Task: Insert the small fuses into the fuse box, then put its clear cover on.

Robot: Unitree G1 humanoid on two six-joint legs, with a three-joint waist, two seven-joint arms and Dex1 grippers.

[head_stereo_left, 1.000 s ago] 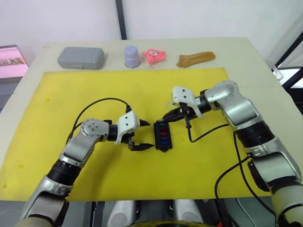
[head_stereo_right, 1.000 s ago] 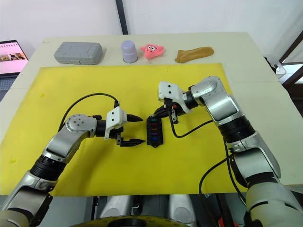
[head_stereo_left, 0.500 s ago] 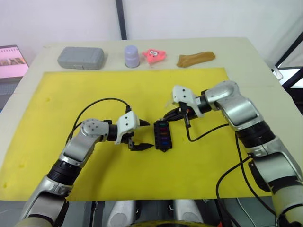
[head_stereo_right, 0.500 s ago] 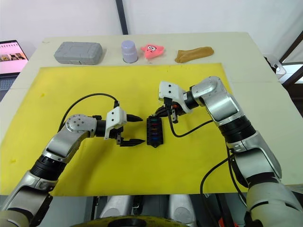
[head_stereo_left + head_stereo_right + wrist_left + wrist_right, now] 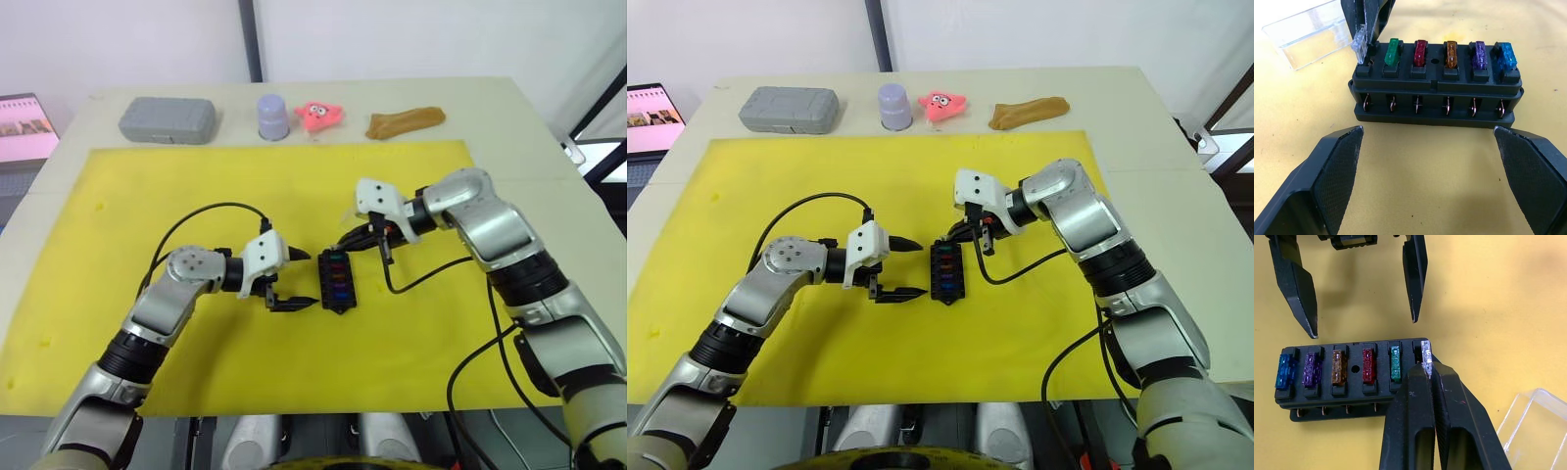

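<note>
Fuse box (image 5: 336, 280) mid yellow mat (image 5: 118, 196), between both grippers, long axis running away from robot. Five small fuses (image 5: 1449, 53) already seated in a row: green, red, amber, purple, blue. Sixth, a pale clear-grey fuse (image 5: 1426, 352), pinched in right gripper (image 5: 1429, 374), fingers closed tight on it, positioned over the last empty slot at far end of box. Looks like insertion step in progress; seated or only resting on slot, cannot tell. Narrow edge-on pinch probably chosen to keep blades pointing down into slot and avoid bumping green neighbour.

Left gripper (image 5: 290, 279) just beside box on robot's left, fingers wide apart, holding nothing, not touching box. Likely parked there to brace or steady box if pushing tips it.

Clear cover (image 5: 1308, 32) lying on mat just beyond far end of box, near right gripper, not yet fitted. Kept close for next step, presumably.

Head views give layout: arms converging on box, grey case (image 5: 167, 119), lavender cup (image 5: 273, 117), pink toy (image 5: 319, 115), brown object (image 5: 405, 121) lined up along far table edge, laptop (image 5: 26, 127) off to left. Fuse colours and cover barely readable there. Left wrist view shows fuse row side-on, metal contacts below, cover behind. Right wrist view shows slots from above plus left gripper's spread fingers opposite.
</note>
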